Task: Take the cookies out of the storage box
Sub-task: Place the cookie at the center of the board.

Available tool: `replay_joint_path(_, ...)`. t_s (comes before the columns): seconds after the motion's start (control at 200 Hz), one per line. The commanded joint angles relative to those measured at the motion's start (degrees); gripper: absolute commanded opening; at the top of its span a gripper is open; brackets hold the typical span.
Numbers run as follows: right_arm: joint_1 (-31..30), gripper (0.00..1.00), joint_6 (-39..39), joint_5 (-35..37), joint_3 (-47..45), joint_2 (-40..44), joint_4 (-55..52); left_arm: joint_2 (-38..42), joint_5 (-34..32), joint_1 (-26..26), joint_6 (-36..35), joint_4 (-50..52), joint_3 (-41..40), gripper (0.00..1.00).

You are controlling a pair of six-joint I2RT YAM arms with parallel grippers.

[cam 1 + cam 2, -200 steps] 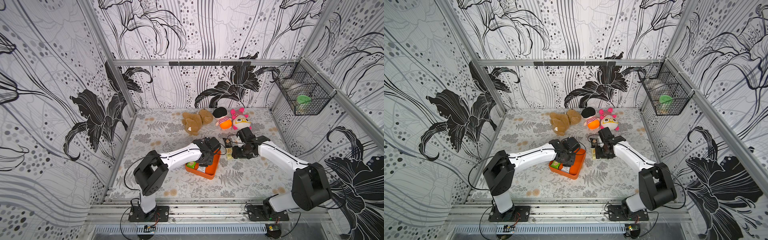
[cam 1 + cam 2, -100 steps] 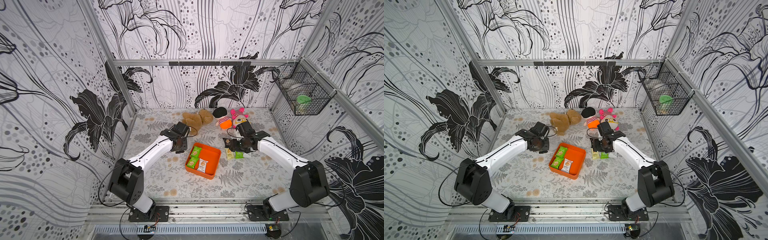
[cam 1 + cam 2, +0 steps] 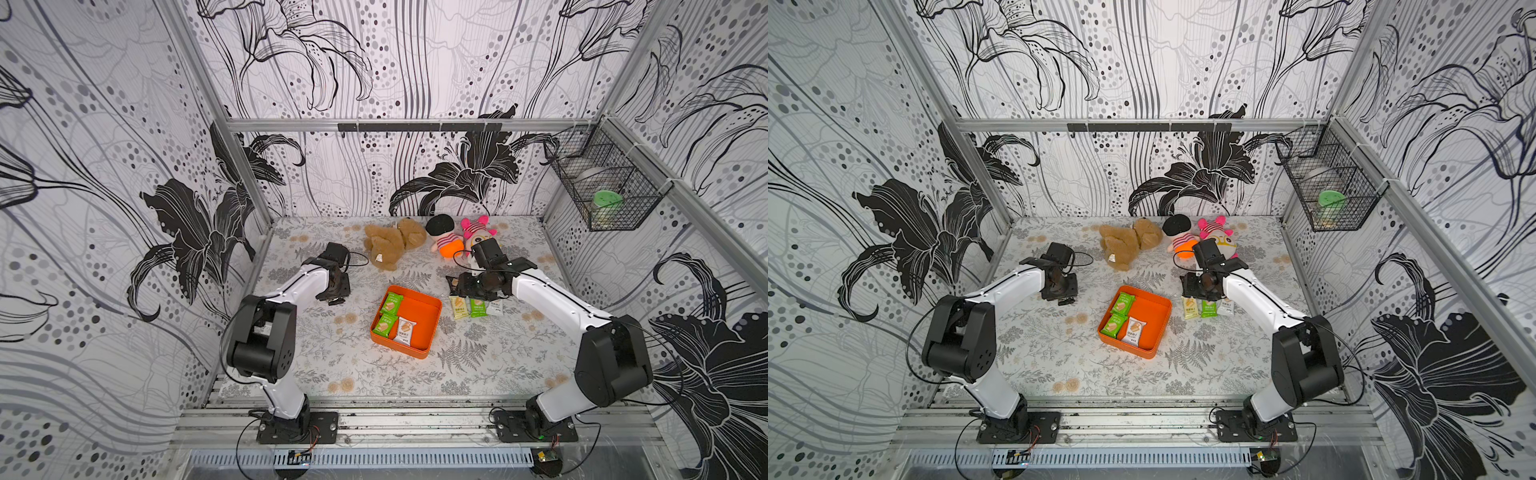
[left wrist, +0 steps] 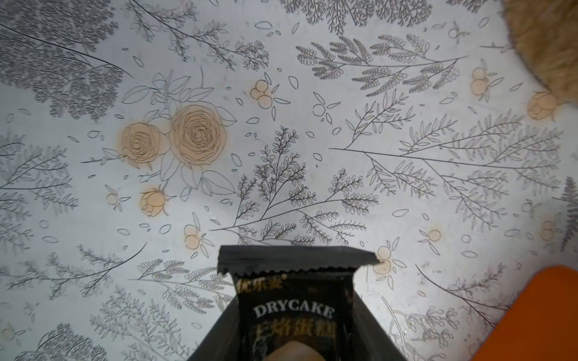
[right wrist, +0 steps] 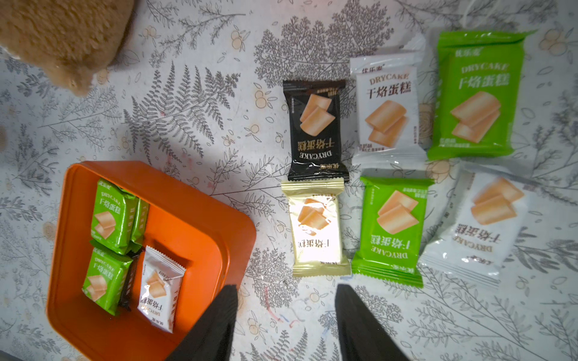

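Both top views look steeply down from high at the front, taking in the whole floral-printed tabletop (image 3: 332, 365). Each wrist camera faces down, close above it. Both seemingly share the shallow bright orange plastic box (image 5: 187, 200), only a corner of it in the left wrist view.

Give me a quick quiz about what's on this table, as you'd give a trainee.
1. True or false: the orange box is empty.
2. The left gripper holds a packet of which colour? A green, B black, C white.
3. How many packets lie outside the box in the right wrist view?
Key: 1 false; 2 B; 3 six.
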State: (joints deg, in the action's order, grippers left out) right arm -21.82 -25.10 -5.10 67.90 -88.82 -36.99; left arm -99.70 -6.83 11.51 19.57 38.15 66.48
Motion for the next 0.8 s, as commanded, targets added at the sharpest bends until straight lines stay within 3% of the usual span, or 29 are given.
replay_joint_path(0.0, 0.20, 0.56, -0.84, 1.37, 2.53, -1.09, -2.53, -2.75, -0.69, -0.08, -1.86, -4.34, -0.21, 0.47)
replay_joint_path(0.546, 0.20, 0.56, 0.26, 2.44, 6.59, -4.10, -4.68, -10.13, -0.93, -0.17, -3.28, -3.82, 3.47, 0.50)
replay_joint_path(0.796, 0.27, 0.56, 1.77, 1.95, 9.30, -5.18, -5.28, -8.53, -4.12, -0.15, -2.07, -1.10, 5.21, 0.78)
